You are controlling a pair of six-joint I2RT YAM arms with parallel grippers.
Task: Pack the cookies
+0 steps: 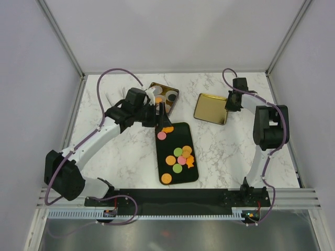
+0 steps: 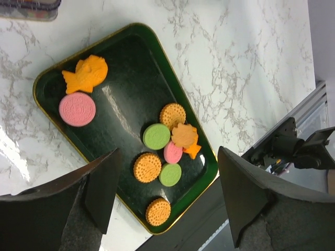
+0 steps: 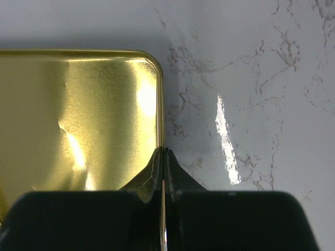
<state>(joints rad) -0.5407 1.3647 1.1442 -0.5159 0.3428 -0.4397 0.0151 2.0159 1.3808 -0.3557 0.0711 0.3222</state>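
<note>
The cookies (image 1: 179,157) lie on a dark green tray (image 1: 191,136): several round orange, pink and green ones and a few irregular orange ones. In the left wrist view a pink cookie (image 2: 77,109) and a shaped orange one (image 2: 86,73) lie at the tray's (image 2: 125,78) far end, and a cluster (image 2: 166,144) lies nearer its other end. My left gripper (image 1: 163,120) is open and empty, hovering above the tray (image 2: 167,157). My right gripper (image 1: 229,107) is shut on the right edge of a gold lid (image 1: 209,108), pinching its rim (image 3: 164,151).
A brown tin (image 1: 163,96) with white paper cups and some round pieces inside stands behind the tray, under my left wrist. Its edge shows in the left wrist view (image 2: 29,10). The gold lid (image 3: 78,115) lies flat on the marble table (image 3: 251,78). A black strip (image 1: 172,196) borders the near edge.
</note>
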